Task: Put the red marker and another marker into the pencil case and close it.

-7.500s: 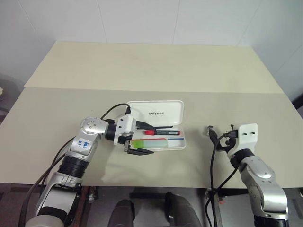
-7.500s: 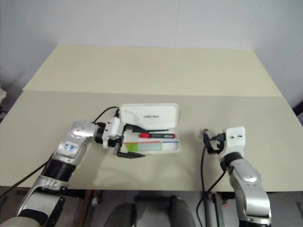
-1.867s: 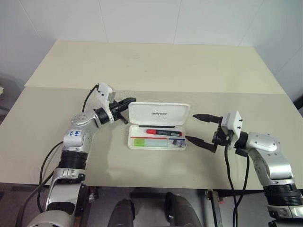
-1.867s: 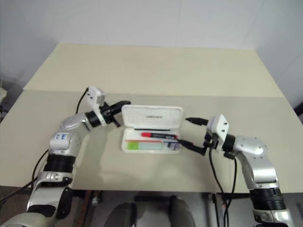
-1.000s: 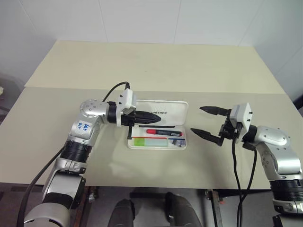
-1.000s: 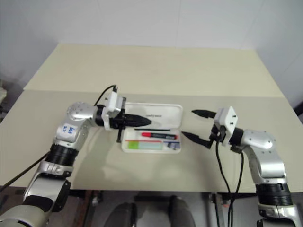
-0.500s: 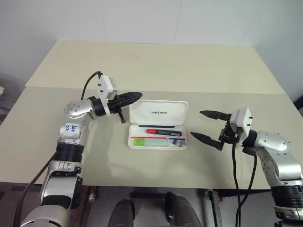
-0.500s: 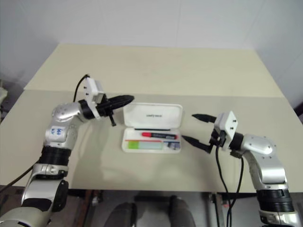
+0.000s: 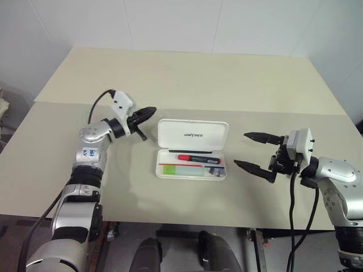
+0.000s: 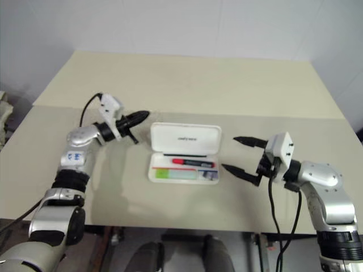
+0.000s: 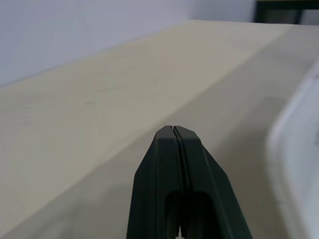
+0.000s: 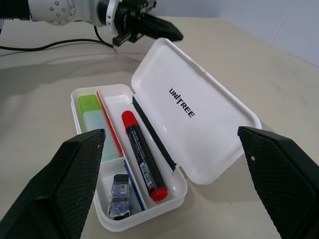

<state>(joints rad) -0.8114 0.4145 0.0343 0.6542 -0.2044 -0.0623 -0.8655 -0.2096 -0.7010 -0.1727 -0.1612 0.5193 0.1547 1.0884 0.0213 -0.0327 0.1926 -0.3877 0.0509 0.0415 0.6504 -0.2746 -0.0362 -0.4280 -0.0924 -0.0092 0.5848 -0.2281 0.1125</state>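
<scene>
My left gripper [image 9: 148, 111] is pinched fully together with nothing between its fingers, hanging above the table [image 9: 187, 79] just off the far left corner of the case [image 9: 192, 149]. Its tips point toward the lid's [image 9: 193, 135] back edge but do not touch it.

Just past those tips the case sits open, lid tilted up and back. In the tray the green marker [image 12: 92, 119] lies in the near compartment and the red marker [image 12: 142, 155] in the one beside the hinge, along with a thin black pen [image 12: 153, 135] and a small dark object [image 12: 119, 196] at the end nearest my right fingers. So I judge both markers are already in; closing is what is left.

My right gripper [image 9: 256, 151] is spread as wide as it goes, empty, its fingers level and aimed at the case's right end, apart from it.

What could go wrong: if I push the lid with closed left tips from one corner only, the light case may skid or spin on the smooth table instead of folding shut. The red marker or the pen might sit proud and keep the lid from latching. If my right fingers brace too late or too high, they could catch the falling lid or knock the tray.
</scene>
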